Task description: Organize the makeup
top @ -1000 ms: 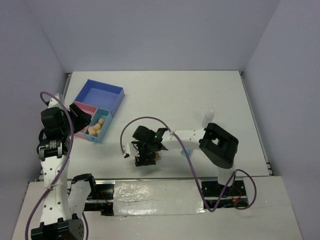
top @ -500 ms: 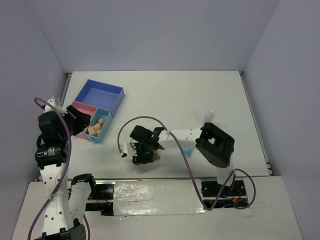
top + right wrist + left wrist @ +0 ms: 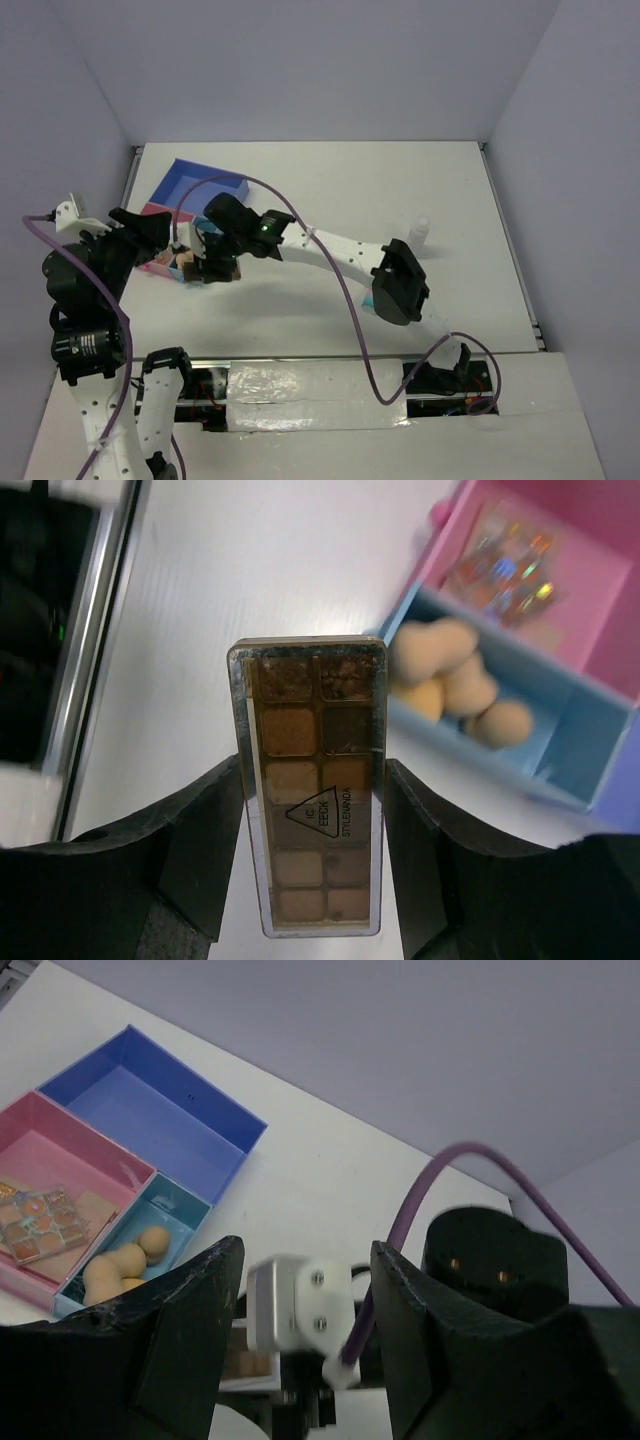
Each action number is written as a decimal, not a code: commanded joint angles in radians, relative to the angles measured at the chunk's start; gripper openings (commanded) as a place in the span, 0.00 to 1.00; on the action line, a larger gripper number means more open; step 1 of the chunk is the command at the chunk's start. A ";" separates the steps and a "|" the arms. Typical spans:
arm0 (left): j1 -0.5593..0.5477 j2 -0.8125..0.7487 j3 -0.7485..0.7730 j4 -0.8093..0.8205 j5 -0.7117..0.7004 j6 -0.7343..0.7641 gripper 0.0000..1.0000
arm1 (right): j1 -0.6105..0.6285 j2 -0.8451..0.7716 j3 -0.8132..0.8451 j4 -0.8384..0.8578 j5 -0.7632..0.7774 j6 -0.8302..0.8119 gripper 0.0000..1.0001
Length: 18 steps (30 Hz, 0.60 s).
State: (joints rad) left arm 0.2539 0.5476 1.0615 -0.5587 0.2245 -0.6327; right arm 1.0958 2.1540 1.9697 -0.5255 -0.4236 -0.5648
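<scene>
The right gripper (image 3: 312,768) is pinching a long, flat eyeshadow palette (image 3: 310,810) by its two long sides. The palette is a thin, hard box with rounded corners. It has two rows of little square pans in brown and tan, and a small black triangle is printed on its see-through lid. It is held just beside the teal end of the tray (image 3: 235,1160), over the smooth white table (image 3: 330,190). It does not touch the table.

The tray is plastic with straight walls and three boxes, the pink and teal ones side by side along the blue one.
- The big blue box looks bare inside.
- The pink box holds a second palette (image 3: 497,565), flat with lots of shiny, sparkly squares.
- The small teal box holds the sponges (image 3: 455,685). They are soft-looking, peach and round like little eggs, all bunched up together.

The left gripper (image 3: 305,1250) is up in the air near the tray. Its two black fingers are spread wide and hold nothing. From its own camera, the white end of the right arm and a purple cable show between its fingers.

A small white bottle (image 3: 420,229) stands upright on the table, far over on the right and well apart from the tray.
</scene>
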 commanded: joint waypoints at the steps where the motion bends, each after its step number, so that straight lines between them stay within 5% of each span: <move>1: 0.005 -0.031 0.029 0.033 0.026 -0.009 0.66 | -0.023 0.092 0.215 0.056 -0.081 0.175 0.09; 12: 0.004 -0.090 0.063 -0.029 0.012 -0.005 0.72 | -0.053 0.256 0.377 0.618 -0.004 0.667 0.11; 18: 0.004 -0.103 0.066 -0.055 0.006 -0.005 0.73 | -0.065 0.356 0.437 0.839 0.107 0.776 0.14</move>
State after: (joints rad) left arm 0.2569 0.4561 1.0985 -0.6170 0.2325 -0.6353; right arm 1.0359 2.4874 2.3501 0.0685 -0.3870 0.1051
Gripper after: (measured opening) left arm 0.727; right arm 0.609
